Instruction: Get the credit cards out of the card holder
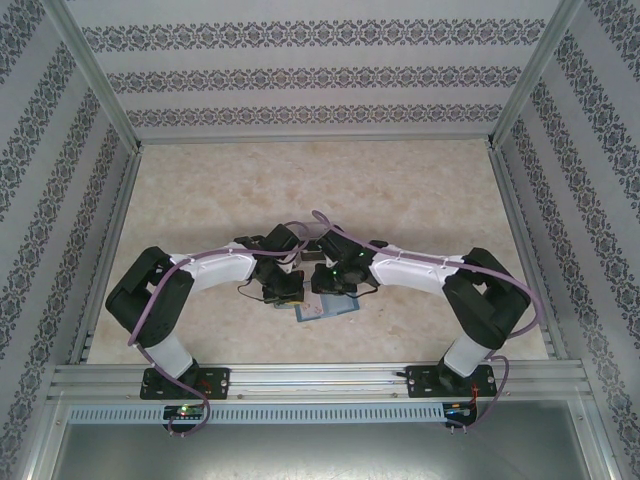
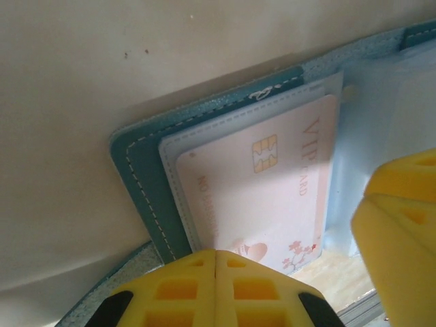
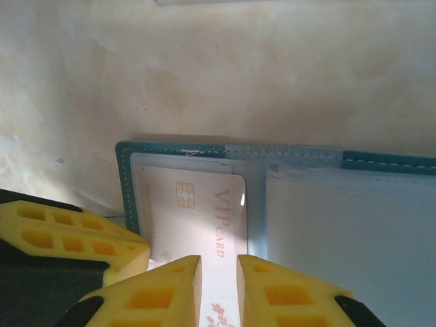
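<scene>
From above, the left gripper and right gripper crowd over the card holder, at six o'clock from the table's middle.

At the left wrist, the left gripper sits clamped shut at six o'clock on the holder's edge, likely steadying it. The credit card lies sleeved toward one o'clock.

At the right wrist, the right gripper straddles that card's near end at six o'clock, its jaws a slit apart. I can't tell whether it grips.

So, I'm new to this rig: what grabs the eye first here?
A pale pink VIP card with a gold chip, sleeved in the open teal card holder at the table's near middle. The yellow-fingered left gripper and right gripper sit right at its edge.
</scene>
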Available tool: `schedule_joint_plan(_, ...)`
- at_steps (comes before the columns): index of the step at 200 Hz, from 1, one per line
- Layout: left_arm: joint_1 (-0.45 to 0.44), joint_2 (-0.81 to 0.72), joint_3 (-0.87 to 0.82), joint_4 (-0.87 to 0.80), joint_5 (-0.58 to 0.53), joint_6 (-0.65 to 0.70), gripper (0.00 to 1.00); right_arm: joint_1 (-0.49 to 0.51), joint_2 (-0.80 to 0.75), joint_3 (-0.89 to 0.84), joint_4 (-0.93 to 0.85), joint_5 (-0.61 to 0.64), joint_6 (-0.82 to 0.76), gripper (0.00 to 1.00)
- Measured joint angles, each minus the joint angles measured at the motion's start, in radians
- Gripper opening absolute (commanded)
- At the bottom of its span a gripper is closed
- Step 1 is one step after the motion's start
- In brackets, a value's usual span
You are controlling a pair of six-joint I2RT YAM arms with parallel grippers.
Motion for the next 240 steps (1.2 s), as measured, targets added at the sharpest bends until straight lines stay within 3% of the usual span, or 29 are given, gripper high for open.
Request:
schedule_joint_plan(75,0.0,0.002,-0.001,0.0,0.0,0.0,0.0,-0.002,0.037,-0.023,0.069,-0.048,0.021,0.21)
schedule_joint_plan(116,0.0,0.006,-0.001,0.0,0.0,0.0,0.0,-0.008,0.045,-0.023,0.071,-0.053,0.021,0.26)
schedule_joint_plan(240,-0.002,0.006,0.003,-0.012,-0.022,0.004,0.0,-0.008,0.04,0.01,-0.024,0.016,-0.028,0.28)
